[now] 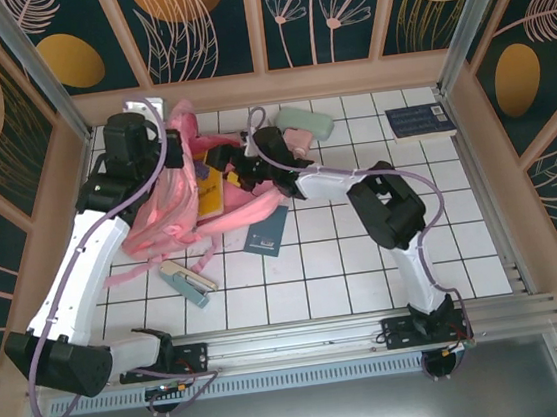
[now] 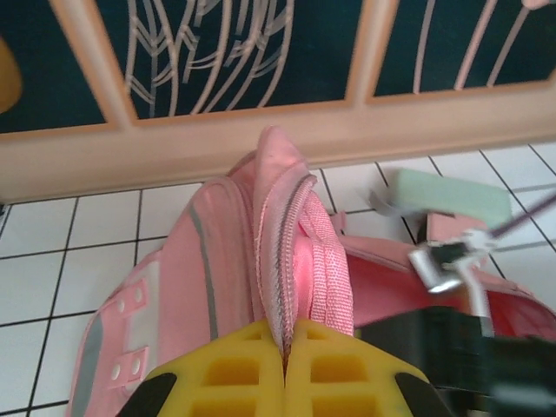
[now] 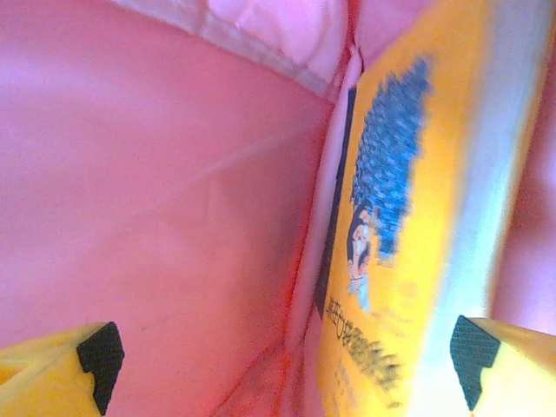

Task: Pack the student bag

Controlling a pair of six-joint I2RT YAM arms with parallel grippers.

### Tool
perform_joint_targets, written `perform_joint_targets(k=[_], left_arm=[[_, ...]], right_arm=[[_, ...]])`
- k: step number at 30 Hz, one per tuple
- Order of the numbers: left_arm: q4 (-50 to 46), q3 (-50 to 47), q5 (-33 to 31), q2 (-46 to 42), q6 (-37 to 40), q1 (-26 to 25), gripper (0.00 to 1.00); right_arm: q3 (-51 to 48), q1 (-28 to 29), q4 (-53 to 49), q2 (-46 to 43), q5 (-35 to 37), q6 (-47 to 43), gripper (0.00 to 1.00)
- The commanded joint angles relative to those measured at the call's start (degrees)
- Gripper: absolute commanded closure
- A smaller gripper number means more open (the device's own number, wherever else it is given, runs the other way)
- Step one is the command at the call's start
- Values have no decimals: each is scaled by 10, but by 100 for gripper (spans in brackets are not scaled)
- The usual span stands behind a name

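Bag [image 1: 159,222] sits in the left back part of your table [image 1: 365,259], its top close under the wooden back rail [image 1: 275,86] and its straps trailing toward the near left tiles. From the left wrist you see the bag [image 2: 234,261] standing up with the zipper edge raised. Your left gripper [image 2: 285,365] is clenched on that zipper edge, the yellow fingers pressed together around the pink fabric. Your right gripper [image 3: 287,356] is down inside the bag [image 3: 156,174], fingers spread wide and gripping nothing. There is pink lining on its left and the yellow book [image 3: 400,217] close by its right finger [image 3: 473,356]. From above, the yellow book [image 1: 209,191] shows in the bag's mouth. Its cover carries a blue-haired figure and a line of dark characters, too blurred to read. Bare tiles give you room across the middle and right of the table. The mint pencil case [image 1: 306,122] lies just behind your right wrist, near the back rail, and it also shows from the left wrist [image 2: 447,195]. A blue book [image 1: 419,120] lies at the right back with white print too small to read. A dark booklet [image 1: 267,232] lies just beside the bag's near edge, its small white mark illegible. A grey-green item [image 1: 186,282] lies in front of the straps.
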Motion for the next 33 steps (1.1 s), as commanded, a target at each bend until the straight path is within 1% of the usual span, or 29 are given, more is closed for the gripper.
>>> perform_joint_targets(k=[1, 5, 8, 10, 12, 14, 16, 17, 18, 19, 20, 21, 23, 25, 26, 29, 31, 33], left_arm=[[56, -15, -45, -13, -36, 31, 100], [64, -27, -45, -1, -55, 51, 100], [80, -43, -30, -1, -62, 55, 100], [90, -54, -20, -6, -63, 55, 100], [95, -62, -16, -9, -62, 55, 100], [97, -65, -12, -11, -60, 55, 100], [96, -66, -25, -12, -60, 55, 100], [94, -67, -43, -12, -61, 56, 100], [92, -70, -75, -14, -71, 57, 100], [95, -77, -93, -19, -88, 64, 100], [107, -92, -90, -31, -110, 83, 100], [119, -106, -78, -41, -132, 102, 100], [137, -129, -64, -58, -175, 137, 100], [150, -138, -66, -63, -177, 143, 100], [153, -139, -54, -58, -170, 144, 100], [152, -142, -6, -40, -164, 143, 100], [160, -157, 22, -29, -162, 143, 100], [155, -162, 63, -5, -160, 141, 100]], right_arm=[[-20, -21, 24, -56, -14, -50, 1], [-38, -39, -16, -89, -1, -81, 1], [-42, -51, -20, -90, -17, -85, 2], [-30, -54, -44, -85, -22, -96, 4], [-18, -53, -51, -71, -42, -102, 7], [-7, -51, -44, -57, -64, -98, 12], [-17, -53, -42, -62, -50, -94, 16], [-30, -61, -37, -70, -38, -88, 17], [-48, -74, -25, -80, -29, -77, 18], [-64, -86, -10, -89, -28, -70, 19], [-76, -89, -3, -98, -29, -67, 20], [-80, -109, -9, -104, -30, -72, 21], [-78, -127, -47, -117, -29, -95, 23], [-73, -141, -104, -135, 1, -130, 23], [-73, -152, -132, -147, 22, -144, 24], [-76, -197, -201, -180, 96, -169, 23], [-72, -234, -246, -190, 147, -166, 23], [-68, -275, -271, -190, 177, -158, 23]])
